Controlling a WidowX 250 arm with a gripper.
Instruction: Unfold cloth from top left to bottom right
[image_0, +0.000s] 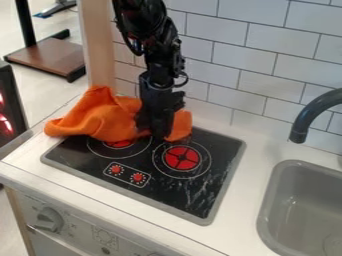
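Got the hand (157, 134) down at the orange cloth (103, 121), can't tell open from closed. Bunched up across the back left of the toy cooktop (175, 194), so looks barely unfolded, with most of the spreading toward bottom right left to do.

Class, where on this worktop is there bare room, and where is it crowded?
Bare: the counter strip between stovetop and sink, and the stovetop's near right corner, in front of the right burner. Crowded: the stovetop's back left, with cloth and claw.

From here the gripper (155, 134) blocks part of the orange cloth (100, 118), which covers some of the stove (170, 189); the sink (265, 210) and faucet (308, 114) run off right.
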